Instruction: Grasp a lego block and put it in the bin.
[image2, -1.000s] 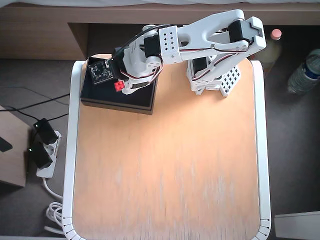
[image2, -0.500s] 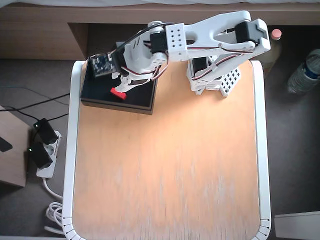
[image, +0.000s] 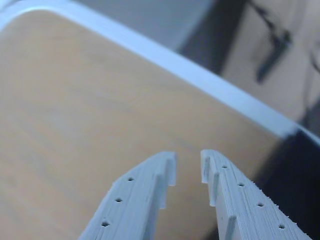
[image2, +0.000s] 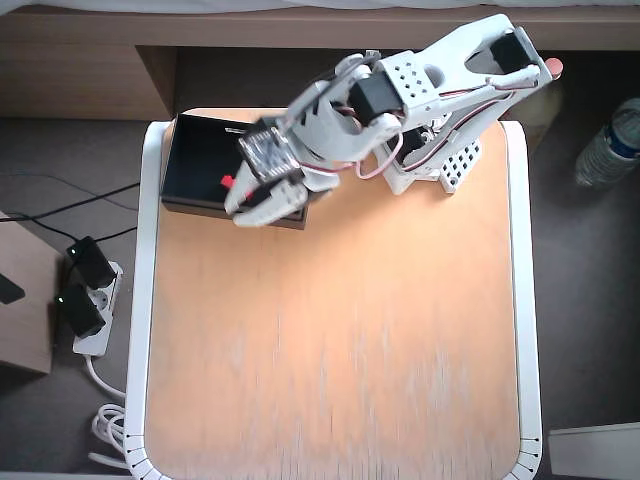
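Note:
In the overhead view the red lego block (image2: 227, 181) lies inside the black bin (image2: 195, 160) at the table's back left, half hidden by the arm. My gripper (image2: 250, 212) hovers, blurred, over the bin's front right wall, just right of the block. In the wrist view the gripper (image: 188, 170) is open, its two white fingers (image: 150, 185) a narrow gap apart with nothing between them. Wooden tabletop lies below them, and a dark area that may be the bin (image: 300, 175) shows at the lower right. The block does not show in the wrist view.
The wooden table (image2: 330, 340) has a white raised rim (image2: 146, 300). My arm's base (image2: 430, 155) stands at the back right. Off the table, a power strip with cables (image2: 85, 300) lies on the floor at left and a bottle (image2: 608, 148) at right.
The block, held over the bin a second ago, dropped from the gripper and now lies in the bin. The gripper opened, then swung right and forward to the bin's front wall.

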